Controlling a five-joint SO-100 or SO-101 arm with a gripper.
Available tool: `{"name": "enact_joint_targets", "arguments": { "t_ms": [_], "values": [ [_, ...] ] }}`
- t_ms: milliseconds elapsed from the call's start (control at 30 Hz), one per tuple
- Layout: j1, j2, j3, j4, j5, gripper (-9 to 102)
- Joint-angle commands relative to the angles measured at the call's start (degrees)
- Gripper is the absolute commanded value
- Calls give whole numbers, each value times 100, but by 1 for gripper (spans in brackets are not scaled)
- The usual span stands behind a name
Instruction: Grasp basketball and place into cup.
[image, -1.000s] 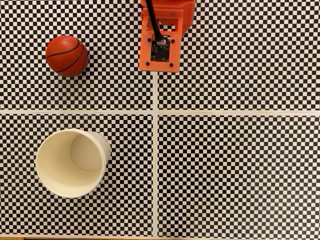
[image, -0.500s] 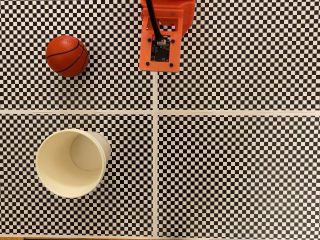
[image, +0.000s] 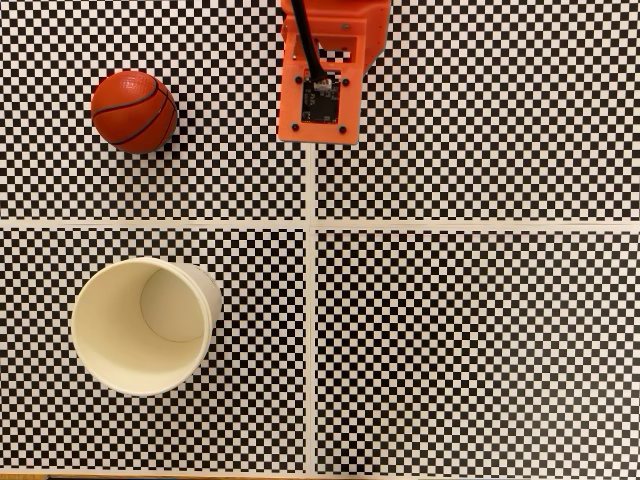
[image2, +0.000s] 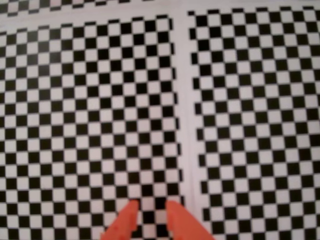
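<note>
Looking down the wrist view, your hand (image2: 149, 204) shows two orange fingertips with a narrow gap between them, nearly closed, holding nothing, over bare checkered desk (image2: 90, 115); neither task thing appears there. In the fixed view the arm's orange body (image: 322, 85) sits at top centre, and the basketball (image: 134, 110) rests on the desk well to its left, at about the same height in the picture. Nothing stands between them. Farther off, toward the lower left, the cup (image: 143, 326) stands upright and empty, directly below the ball, apart from it.
</note>
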Motion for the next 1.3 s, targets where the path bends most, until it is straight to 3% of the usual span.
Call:
{"name": "enact_joint_targets", "arguments": {
  "t_ms": [0,533,967,1267],
  "values": [
    [-88,62,202,26,-35,0],
    [88,62,114,-246,-35,0],
    [501,62,-1151,-237,-79,0],
    [290,62,-1828,-1213,158,0]
  ]
}}
